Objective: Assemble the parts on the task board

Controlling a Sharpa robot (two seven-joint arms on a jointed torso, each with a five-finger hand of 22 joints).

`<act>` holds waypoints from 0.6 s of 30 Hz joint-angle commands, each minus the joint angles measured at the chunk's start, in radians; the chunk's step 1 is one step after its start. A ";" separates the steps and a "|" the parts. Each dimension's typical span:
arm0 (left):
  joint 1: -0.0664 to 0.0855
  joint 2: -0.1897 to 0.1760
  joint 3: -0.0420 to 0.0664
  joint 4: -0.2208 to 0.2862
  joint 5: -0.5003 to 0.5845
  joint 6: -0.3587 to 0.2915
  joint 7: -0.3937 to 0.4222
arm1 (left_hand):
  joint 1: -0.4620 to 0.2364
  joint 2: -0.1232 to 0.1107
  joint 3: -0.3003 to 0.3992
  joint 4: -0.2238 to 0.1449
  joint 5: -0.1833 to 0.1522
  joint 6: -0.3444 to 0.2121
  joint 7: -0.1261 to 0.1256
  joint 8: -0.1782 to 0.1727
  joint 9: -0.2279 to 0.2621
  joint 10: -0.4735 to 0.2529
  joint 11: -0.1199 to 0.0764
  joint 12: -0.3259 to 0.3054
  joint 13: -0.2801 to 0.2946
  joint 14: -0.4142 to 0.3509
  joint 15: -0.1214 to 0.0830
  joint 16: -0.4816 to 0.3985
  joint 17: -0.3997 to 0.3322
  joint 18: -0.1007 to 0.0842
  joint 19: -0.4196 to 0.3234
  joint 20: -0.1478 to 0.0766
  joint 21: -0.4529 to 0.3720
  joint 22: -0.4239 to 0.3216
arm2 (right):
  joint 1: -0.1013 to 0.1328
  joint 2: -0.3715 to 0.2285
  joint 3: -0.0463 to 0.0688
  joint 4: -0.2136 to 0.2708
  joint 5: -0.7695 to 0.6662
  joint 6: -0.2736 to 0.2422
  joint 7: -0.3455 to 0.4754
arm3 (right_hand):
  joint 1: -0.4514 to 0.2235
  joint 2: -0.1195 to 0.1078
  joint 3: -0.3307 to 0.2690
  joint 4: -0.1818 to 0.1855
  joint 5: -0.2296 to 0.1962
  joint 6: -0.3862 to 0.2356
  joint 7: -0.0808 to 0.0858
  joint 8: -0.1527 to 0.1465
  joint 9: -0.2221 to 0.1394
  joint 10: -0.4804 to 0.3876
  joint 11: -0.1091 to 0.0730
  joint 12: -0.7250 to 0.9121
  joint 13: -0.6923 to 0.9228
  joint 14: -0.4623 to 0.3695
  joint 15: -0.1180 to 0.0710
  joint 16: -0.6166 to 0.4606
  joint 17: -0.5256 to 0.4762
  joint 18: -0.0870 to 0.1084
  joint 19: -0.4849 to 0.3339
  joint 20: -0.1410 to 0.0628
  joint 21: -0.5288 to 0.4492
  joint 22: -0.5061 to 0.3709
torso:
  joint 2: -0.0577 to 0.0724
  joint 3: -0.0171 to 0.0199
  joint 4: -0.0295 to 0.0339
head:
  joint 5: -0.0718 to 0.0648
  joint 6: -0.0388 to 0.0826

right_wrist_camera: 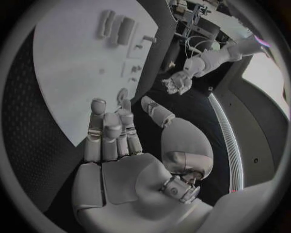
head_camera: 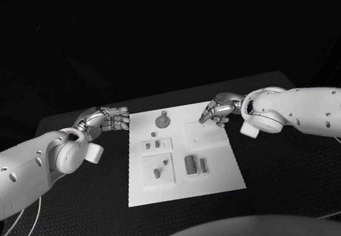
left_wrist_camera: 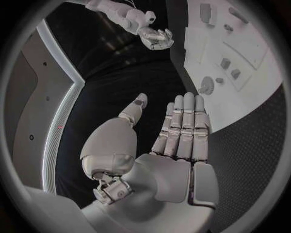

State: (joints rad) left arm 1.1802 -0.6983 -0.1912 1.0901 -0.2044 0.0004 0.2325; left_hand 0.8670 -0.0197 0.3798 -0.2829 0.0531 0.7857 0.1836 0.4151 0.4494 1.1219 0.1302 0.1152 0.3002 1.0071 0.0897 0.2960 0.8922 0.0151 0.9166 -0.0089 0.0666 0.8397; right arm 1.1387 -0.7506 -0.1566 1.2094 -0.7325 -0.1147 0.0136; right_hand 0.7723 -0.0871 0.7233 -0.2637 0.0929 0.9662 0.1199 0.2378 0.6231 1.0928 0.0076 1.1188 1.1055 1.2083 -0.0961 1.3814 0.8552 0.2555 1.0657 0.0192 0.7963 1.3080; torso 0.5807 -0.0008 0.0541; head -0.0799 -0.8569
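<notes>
Task board (head_camera: 219, 171): smooth, matt white plate, plastic by its look. Parts (head_camera: 190, 164): small matt grey pieces on it, material not discernible. Table (head_camera: 90, 217): black, matt, finely dimpled surface. Left hand (left_wrist_camera: 176, 141) and right hand (right_wrist_camera: 121, 160): silvery, satin-finished metal-look segments with smooth glossy palms. Arms (head_camera: 21, 173): smooth, glossy white plastic shells.

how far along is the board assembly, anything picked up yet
Barely begun, it seems. Nothing looks assembled: the small parts lie apart on the task board. Nothing is in hand: the left robot hand sits off the board's far left corner, the right robot hand over its far right corner, both empty. Every part is left.
</notes>
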 commanded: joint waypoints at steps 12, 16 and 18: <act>0.019 0.100 0.006 -0.186 0.034 0.025 0.012 | 0.003 0.009 0.012 0.000 -0.004 -0.044 -0.017 -0.006 -0.015 -0.088 0.006 -0.049 -0.035 -0.095 0.018 -0.087 -0.047 -0.009 -0.030 0.014 0.001 0.002 | 0.002 0.192 0.055 -0.418 0.451 0.103 0.290 | 0.074 0.047 0.037 -0.002 0.000 -0.141 0.062 -0.037 -0.008 -0.202 0.123 -0.620 -0.555 -0.374 0.213 -0.699 -0.314 -0.118 -0.537 0.155 -0.401 -0.130 | -0.064 -0.0285 -0.0422 | 0.037 0.122; 0.019 0.131 0.013 -0.231 0.044 0.034 0.012 | 0.002 0.009 0.017 0.000 -0.004 -0.085 -0.029 -0.030 -0.029 -0.179 0.000 -0.054 -0.073 -0.181 0.038 -0.149 -0.084 -0.012 -0.082 0.036 -0.007 -0.016 | -0.017 0.226 0.075 -0.461 0.458 0.120 0.310 | 0.099 0.057 0.012 0.014 0.002 -0.173 0.056 -0.040 -0.032 -0.184 0.139 -0.781 -0.729 -0.434 0.247 -0.865 -0.389 -0.139 -0.616 0.178 -0.493 -0.171 | -0.072 -0.0288 -0.0491 | 0.047 0.143; 0.018 0.151 0.013 -0.257 0.049 0.047 0.012 | 0.000 0.009 0.019 0.000 -0.004 -0.097 -0.034 -0.038 -0.033 -0.207 -0.004 -0.053 -0.088 -0.216 0.046 -0.173 -0.101 -0.015 -0.125 0.048 -0.006 -0.032 | -0.025 0.236 0.082 -0.471 0.458 0.128 0.320 | 0.086 0.068 -0.035 0.012 -0.002 -0.182 0.058 -0.038 -0.042 -0.178 0.146 -0.828 -0.786 -0.447 0.254 -0.909 -0.413 -0.141 -0.622 0.184 -0.512 -0.177 | -0.077 -0.0280 -0.0519 | 0.054 0.157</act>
State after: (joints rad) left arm 1.1979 -0.5559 -0.1789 0.8434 -0.1806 0.0132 0.2328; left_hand 0.8670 -0.0197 0.3917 -0.2825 0.0531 0.6943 0.1459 0.3823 0.4174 0.9206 0.1262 0.0640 0.2146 0.7966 0.1342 0.1266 0.7934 0.0151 0.7984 0.0368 0.0628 0.8096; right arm 1.1162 -0.5204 -0.0766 0.7434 -0.3213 -0.0486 0.2702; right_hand 0.8581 -0.0257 0.6938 -0.2532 0.0929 0.7909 0.1779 0.1980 0.5834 0.9102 0.1556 0.2999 0.3312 0.7645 0.1558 0.4814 0.4475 0.1299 0.4494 0.2026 0.2885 1.1330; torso 0.5144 -0.0278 0.0101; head -0.0335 -0.7166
